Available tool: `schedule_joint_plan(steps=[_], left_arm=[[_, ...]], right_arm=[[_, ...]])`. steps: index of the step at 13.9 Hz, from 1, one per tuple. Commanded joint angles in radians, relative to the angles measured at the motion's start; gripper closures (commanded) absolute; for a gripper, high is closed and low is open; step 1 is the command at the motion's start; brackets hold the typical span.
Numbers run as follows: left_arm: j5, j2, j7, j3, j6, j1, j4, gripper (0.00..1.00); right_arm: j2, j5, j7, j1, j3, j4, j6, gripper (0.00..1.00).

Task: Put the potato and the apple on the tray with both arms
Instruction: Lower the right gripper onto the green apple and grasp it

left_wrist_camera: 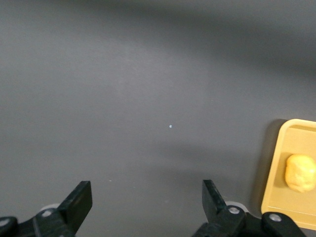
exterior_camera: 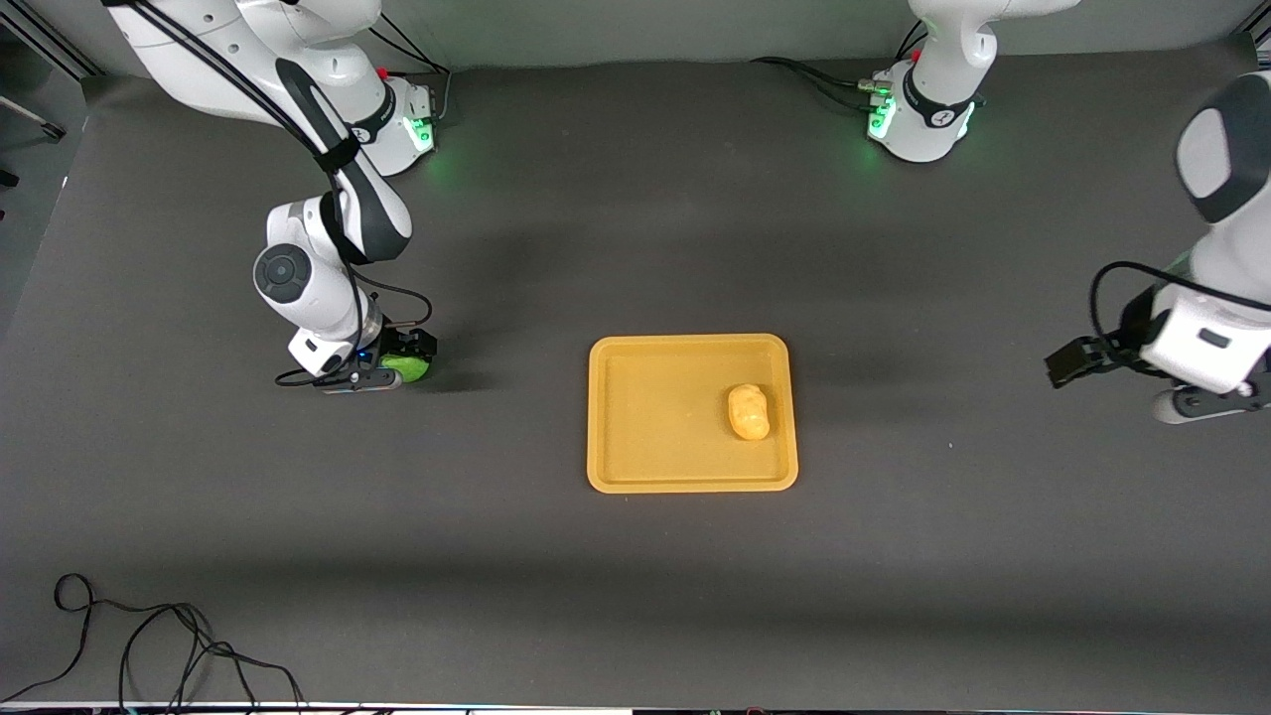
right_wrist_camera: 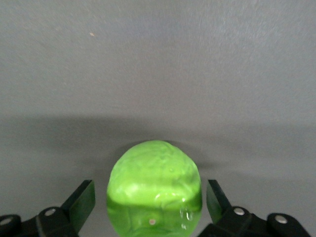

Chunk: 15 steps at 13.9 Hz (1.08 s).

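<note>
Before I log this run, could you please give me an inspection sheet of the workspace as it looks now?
Surface: dark grey table, with one tiny pale speck.
Tray: yellow-orange tray at mid-table, flat.
Potato: potato lies in the tray, at the end toward the left arm.
Apple: green apple on the table toward the right arm's end, outside the tray.
Clutter: nothing seen.
Right tool: right tool is down at the apple, fingers open on either side of it, not closed.
Left tool: left tool is open and empty, over bare table at the left arm's end; this arm is moving.
Cables: loose black cable on the table edge nearest the front camera; leads at both bases.
Surroundings: pale wall behind the table, floor past its far corner.
</note>
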Motion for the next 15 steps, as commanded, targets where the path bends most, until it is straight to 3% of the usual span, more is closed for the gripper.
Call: schedule_joint_plan(steps=[1,2,3,6,8,11,15], left_arm=[[-0.042,-0.041,0.119,0.038,-0.028,-0.012,-0.013,0.01],[-0.042,-0.044,0.137,0.070,-0.060,-0.051,-0.014,0.02],[-0.042,-0.047,0.139,0.116,-0.074,-0.090,-0.016,0.02],[-0.042,-0.050,0.138,0.114,-0.074,-0.101,-0.014,0.01],[-0.039,-0.050,0.142,0.113,-0.068,-0.095,-0.011,0.01],[-0.045,-0.050,0.168,0.117,-0.072,-0.087,0.030,0.01],[-0.047,-0.052,0.158,0.117,-0.095,-0.087,0.055,0.01]], right_arm=[[0.015,0.000,0.023,0.003,-0.005,-0.002,0.014,0.15],[0.015,0.001,0.023,0.002,-0.006,-0.001,0.014,0.38],[0.013,0.001,0.023,0.002,-0.008,0.001,0.014,0.50],[-0.054,0.000,0.029,0.003,-0.022,0.028,-0.001,0.51],[-0.094,0.000,0.064,0.013,-0.017,0.092,-0.096,0.51],[-0.009,0.000,0.182,0.098,-0.013,0.417,-0.381,0.51],[0.252,0.001,0.434,0.245,-0.013,0.920,-0.638,0.51]])
